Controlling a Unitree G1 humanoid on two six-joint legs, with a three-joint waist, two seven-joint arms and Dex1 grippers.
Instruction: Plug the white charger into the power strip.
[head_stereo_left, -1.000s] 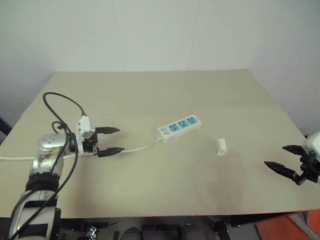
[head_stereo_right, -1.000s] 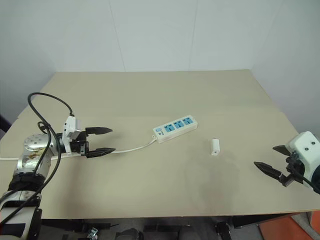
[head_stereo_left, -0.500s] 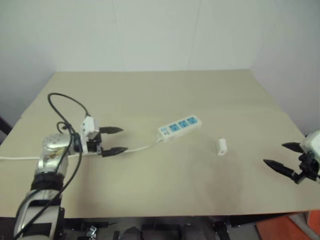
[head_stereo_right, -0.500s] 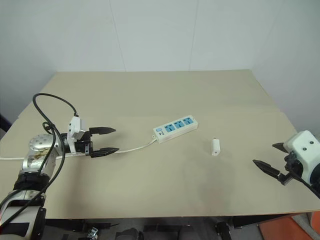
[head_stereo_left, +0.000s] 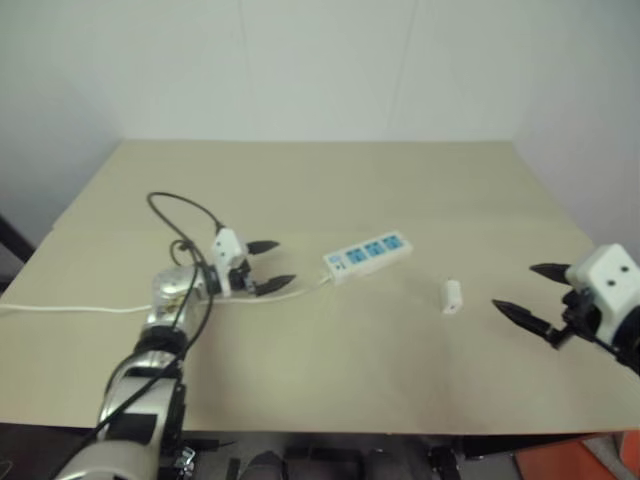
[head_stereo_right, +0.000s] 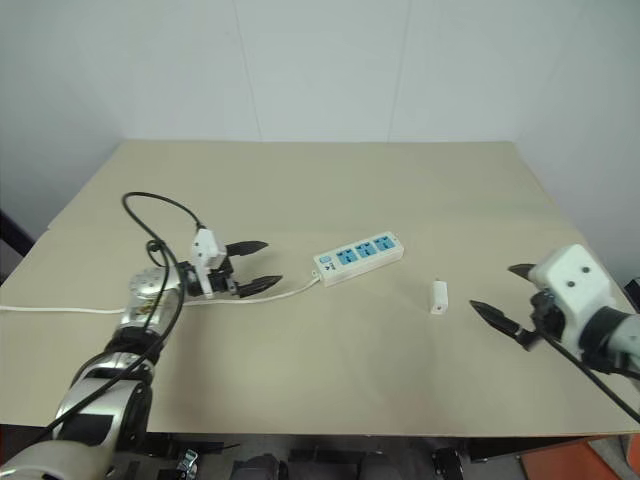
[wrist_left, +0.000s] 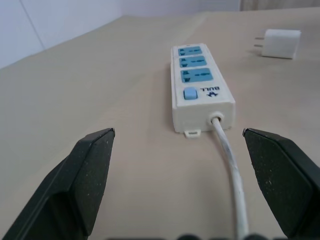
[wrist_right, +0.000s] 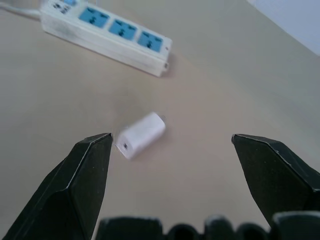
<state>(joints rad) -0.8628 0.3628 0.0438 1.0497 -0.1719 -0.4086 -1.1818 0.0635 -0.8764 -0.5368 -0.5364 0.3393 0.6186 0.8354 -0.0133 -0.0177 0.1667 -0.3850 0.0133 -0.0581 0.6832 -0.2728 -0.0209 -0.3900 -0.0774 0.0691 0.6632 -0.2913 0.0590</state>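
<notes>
Beige counter (head_stereo_left: 330, 370) before me — my left gripper (head_stereo_left: 269, 266) has its fingers spread wide, the power strip (head_stereo_left: 368, 256) just ahead; right gripper (head_stereo_left: 531, 293), fingers wide too, faces the white charger (head_stereo_left: 452, 296) lying loose, untouched.

both hands (head_stereo_right: 256, 267) (head_stereo_right: 505, 298) nearer strip (head_stereo_right: 358, 256), charger (head_stereo_right: 438, 296)

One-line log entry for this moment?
left gripper: open, facing power strip | right gripper: open, facing white charger | charger: on table, unplugged
</notes>
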